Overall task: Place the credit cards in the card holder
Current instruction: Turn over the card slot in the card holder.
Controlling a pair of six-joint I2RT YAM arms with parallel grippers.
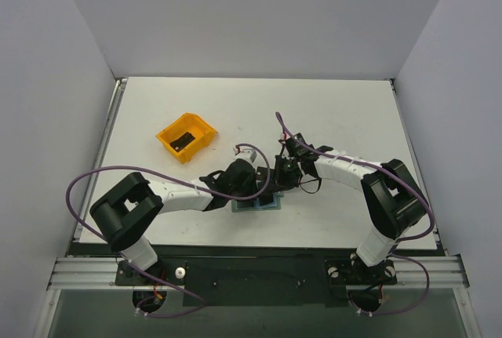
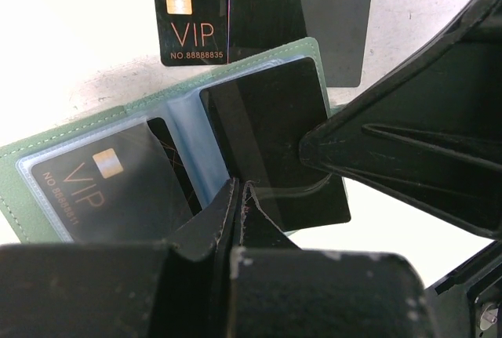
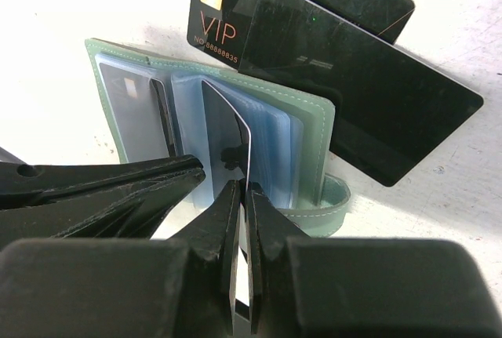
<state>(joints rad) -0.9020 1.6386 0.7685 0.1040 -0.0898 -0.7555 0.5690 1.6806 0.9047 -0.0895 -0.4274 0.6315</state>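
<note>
Credit card (image 3: 227,142) stands edge-on between the closed fingers of the right gripper (image 3: 239,189), which has it clamped and tilted over the open card holder (image 3: 314,122), its lower part down among the pale blue clear sleeves.

The left gripper (image 2: 238,193) comes in from the other side with its fingers pressed fully together. Its tips sit at the near edge of the same black card and the sleeve beneath it. Whether they pinch the plastic or only touch it cannot be told. In the left wrist view the tip of the right gripper meets the card's right edge, just beside the left fingers.

The holder lies flat and spread open on the white table (image 1: 329,110), near the front edge at the middle, directly under both wrists. Its green cover faces down and its snap tab curls out at one side. A second card (image 2: 102,189), printed VIP in gold with a chip, is already tucked into the sleeve on the holder's left half.

Just beyond the holder, 2 more black cards rest on the table, overlapping: a VIP card (image 2: 192,32) face up and a plain-backed card (image 2: 314,20) partly on top of it.

Well apart, toward the back left, an orange bin (image 1: 205,136) holds 1 dark card (image 1: 182,140).
</note>
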